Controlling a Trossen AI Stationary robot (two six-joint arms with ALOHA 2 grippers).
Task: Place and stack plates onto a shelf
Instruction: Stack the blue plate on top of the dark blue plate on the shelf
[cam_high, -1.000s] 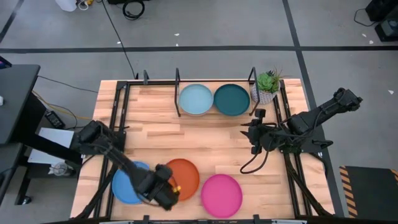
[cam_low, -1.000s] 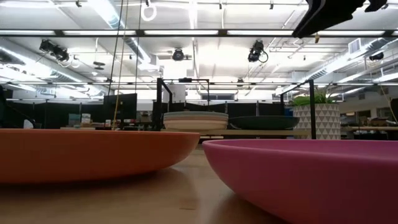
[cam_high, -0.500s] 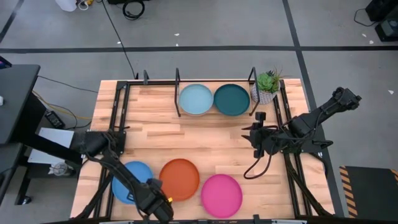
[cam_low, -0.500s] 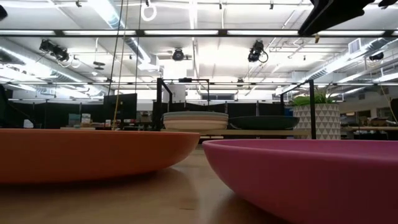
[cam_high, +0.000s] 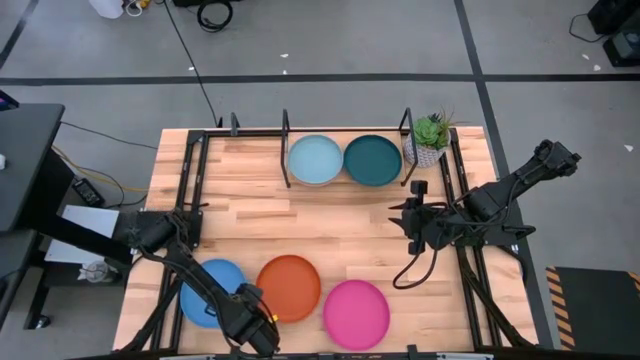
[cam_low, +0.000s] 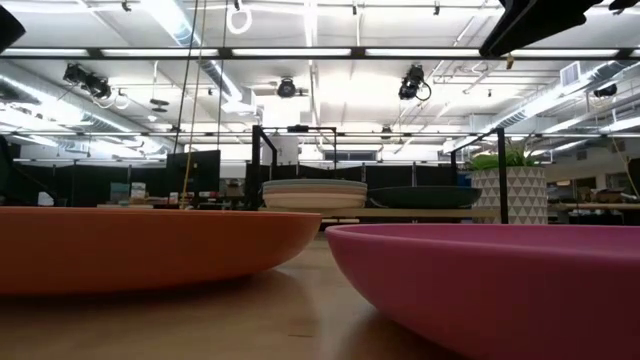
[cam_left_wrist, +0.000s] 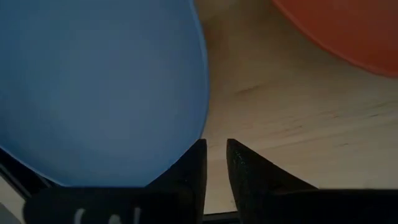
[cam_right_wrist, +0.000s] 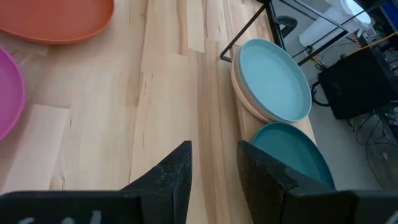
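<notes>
Three plates lie flat on the near part of the table: blue (cam_high: 210, 292), orange (cam_high: 292, 287) and pink (cam_high: 356, 313). My left gripper (cam_high: 252, 320) hovers low at the near edge between the blue plate (cam_left_wrist: 99, 81) and the orange plate (cam_left_wrist: 348, 31). Its fingers (cam_left_wrist: 214, 152) are open by a narrow gap over bare wood, beside the blue rim. On the shelf (cam_high: 285, 125) at the far edge a light teal plate (cam_high: 315, 160) tops a stack, next to a dark teal plate (cam_high: 373, 160). My right gripper (cam_high: 408, 225) waits open at the right, above the table (cam_right_wrist: 214, 155).
A small potted plant (cam_high: 430, 137) stands at the shelf's right end. Black frame rails run along the table's left side (cam_high: 190, 200) and right side (cam_high: 455, 200). A cable (cam_high: 405, 270) hangs below the right arm. Bare wood lies in the table's middle (cam_high: 300, 220).
My left gripper has drawn back from over the orange plate's near-left rim toward the table's near edge, and now sits between the blue and orange plates. The plates have stayed in place.
</notes>
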